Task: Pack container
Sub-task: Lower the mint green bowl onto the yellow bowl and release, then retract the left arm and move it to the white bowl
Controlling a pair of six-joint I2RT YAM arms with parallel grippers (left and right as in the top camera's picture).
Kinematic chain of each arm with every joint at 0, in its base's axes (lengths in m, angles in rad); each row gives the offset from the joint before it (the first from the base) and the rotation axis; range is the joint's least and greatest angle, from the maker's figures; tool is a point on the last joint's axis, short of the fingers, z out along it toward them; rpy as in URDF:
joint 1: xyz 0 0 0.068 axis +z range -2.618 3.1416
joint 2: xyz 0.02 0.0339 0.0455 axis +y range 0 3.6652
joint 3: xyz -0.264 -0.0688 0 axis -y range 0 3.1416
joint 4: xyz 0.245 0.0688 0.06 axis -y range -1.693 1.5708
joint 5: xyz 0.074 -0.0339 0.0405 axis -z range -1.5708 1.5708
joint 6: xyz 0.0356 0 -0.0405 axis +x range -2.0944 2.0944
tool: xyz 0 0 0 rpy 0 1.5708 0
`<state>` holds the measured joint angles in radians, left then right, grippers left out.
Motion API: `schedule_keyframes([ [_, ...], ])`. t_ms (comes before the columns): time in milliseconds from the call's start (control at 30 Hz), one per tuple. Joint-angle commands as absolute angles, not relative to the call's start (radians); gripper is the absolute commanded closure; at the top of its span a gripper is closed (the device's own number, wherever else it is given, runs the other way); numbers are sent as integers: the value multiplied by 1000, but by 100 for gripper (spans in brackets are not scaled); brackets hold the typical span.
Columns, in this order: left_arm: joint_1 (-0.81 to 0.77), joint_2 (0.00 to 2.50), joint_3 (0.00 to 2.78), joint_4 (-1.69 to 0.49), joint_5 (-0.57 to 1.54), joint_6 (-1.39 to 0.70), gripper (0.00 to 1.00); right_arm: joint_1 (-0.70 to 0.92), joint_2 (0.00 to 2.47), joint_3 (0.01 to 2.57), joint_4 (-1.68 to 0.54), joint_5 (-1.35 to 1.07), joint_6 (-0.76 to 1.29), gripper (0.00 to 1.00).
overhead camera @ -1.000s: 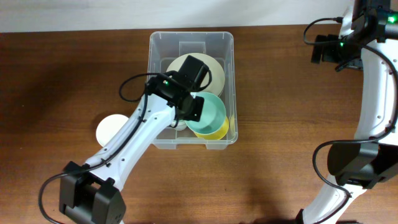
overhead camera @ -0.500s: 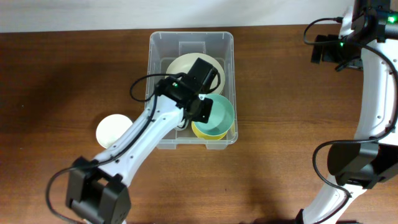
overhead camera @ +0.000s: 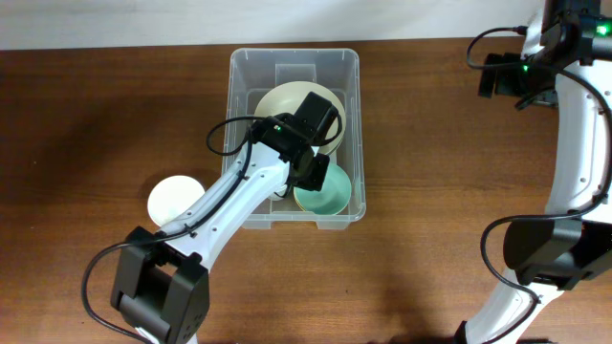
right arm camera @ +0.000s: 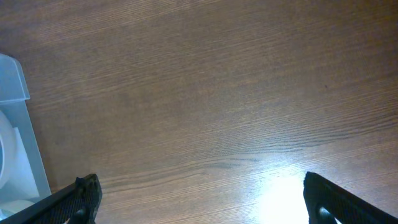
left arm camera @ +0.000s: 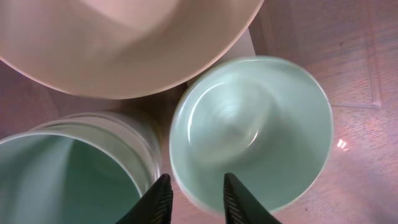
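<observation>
- White bowl (overhead camera: pixel 172 199) out on the table (overhead camera: pixel 96 115), at eight o'clock from the container (overhead camera: pixel 295 59).
- Container sits at the table's twelve o'clock, with a cream plate (overhead camera: pixel 277 103) in its far end.
- My left claw (left arm camera: pixel 196 179) is released, fingers astride the rim of the mint bowl (left arm camera: pixel 261 118) in the container's five o'clock corner.
- My right claw (right arm camera: pixel 202 196) gapes wide above the table, up at two o'clock.

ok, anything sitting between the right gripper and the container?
Nothing visible. The right gripper hangs open over bare table, off to the container's right. In the right wrist view the container's wall shows at the left edge, with only wood between it and the fingers.
</observation>
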<state>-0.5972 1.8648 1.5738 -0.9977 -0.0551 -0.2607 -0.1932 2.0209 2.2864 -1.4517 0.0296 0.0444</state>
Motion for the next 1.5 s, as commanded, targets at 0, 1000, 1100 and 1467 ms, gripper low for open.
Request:
schedule_keyframes([
  [0,-597,1862,1605,-999,-47,-238,69,-197,2018,2283,-1451,35,42,1],
  [1000,122,1700,1823,-1431,-188,-530,80,-197,2018,2283,-1451,35,42,1],
  [1100,180,1700,1652,-1330,-98,-517,83,-197,2018,2283,-1451,35,42,1],
  [1467,157,1700,1227,-983,-9,-432,99,-197,2018,2283,-1451,35,42,1],
])
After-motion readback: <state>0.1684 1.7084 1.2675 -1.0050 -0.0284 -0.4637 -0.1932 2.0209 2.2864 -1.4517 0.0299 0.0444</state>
